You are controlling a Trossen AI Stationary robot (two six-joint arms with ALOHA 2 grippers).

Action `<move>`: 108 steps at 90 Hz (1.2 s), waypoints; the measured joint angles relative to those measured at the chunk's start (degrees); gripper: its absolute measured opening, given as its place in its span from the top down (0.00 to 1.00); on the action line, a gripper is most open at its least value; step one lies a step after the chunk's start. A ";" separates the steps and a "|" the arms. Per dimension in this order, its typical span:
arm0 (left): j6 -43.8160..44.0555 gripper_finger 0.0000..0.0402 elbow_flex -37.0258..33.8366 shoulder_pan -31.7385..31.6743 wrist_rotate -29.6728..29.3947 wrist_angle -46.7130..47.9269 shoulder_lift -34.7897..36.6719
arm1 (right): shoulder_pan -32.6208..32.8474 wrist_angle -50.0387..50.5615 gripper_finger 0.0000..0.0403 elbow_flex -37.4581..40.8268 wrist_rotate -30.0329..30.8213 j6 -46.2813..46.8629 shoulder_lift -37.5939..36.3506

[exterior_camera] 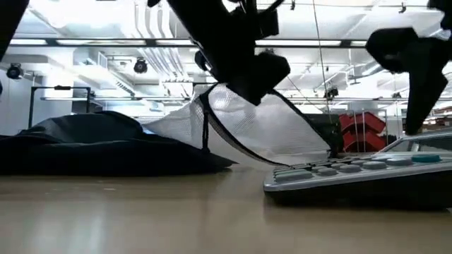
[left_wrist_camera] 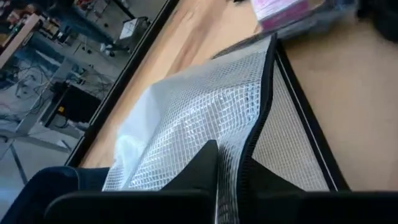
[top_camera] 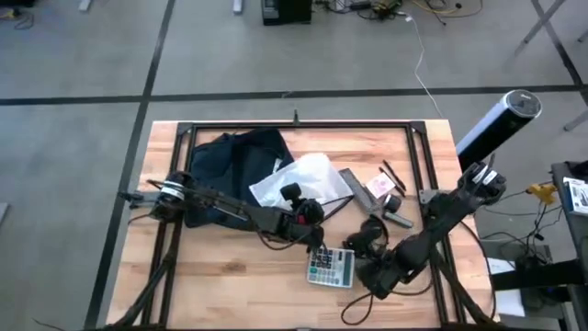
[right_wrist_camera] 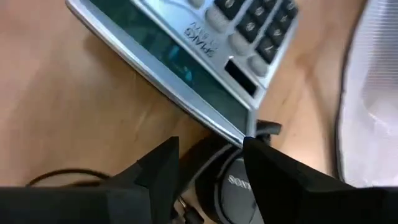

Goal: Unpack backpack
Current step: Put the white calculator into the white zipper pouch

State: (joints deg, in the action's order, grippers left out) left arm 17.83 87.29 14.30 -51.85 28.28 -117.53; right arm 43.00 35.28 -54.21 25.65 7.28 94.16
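Backpack (top_camera: 234,165) slumped on worktop (top_camera: 230,276), far-left of calculator (top_camera: 331,268). Left pincer (top_camera: 296,210) clenched on edge of mesh pouch (top_camera: 299,179), lifted between backpack and calculator. Right pincer (right_wrist_camera: 208,168) released, hovering just right of calculator over black headphones (right_wrist_camera: 233,186). Pink packet (top_camera: 379,188), pen (top_camera: 393,175) beyond calculator.

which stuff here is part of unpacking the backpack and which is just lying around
Part of the job:
- backpack, dark navy, slumped on the table
- mesh pouch, pinched at its edge by the left gripper
- right gripper, open above the headphones

Lying about:
- calculator
- pink packet
- pen
- black cylinder past the table's edge
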 joint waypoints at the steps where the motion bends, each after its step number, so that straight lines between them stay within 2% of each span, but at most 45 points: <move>1: 0.10 0.98 0.00 -0.07 0.01 0.02 -0.03 | 0.00 -0.02 0.59 -0.18 0.01 -0.18 0.35; 20: 1.28 1.00 -0.20 -0.69 0.39 0.63 -0.11 | 0.00 0.05 0.60 -4.07 2.52 -2.04 5.41; 37: 2.50 1.00 -0.27 -0.62 0.42 3.04 -0.11 | 0.21 -0.94 0.61 -6.17 3.03 -3.33 5.39; 76: 5.68 1.00 -0.31 -0.67 0.41 6.27 -0.07 | 0.24 -11.25 0.56 -6.00 2.21 -16.53 5.39; 108: 5.44 1.00 -0.31 -0.65 1.94 6.36 -0.07 | 0.09 -19.49 0.70 -3.88 0.92 -20.63 7.30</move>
State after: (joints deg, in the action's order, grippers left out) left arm 23.27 86.98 13.65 -49.91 34.63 -117.60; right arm 43.09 15.80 -58.08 26.57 -13.35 101.46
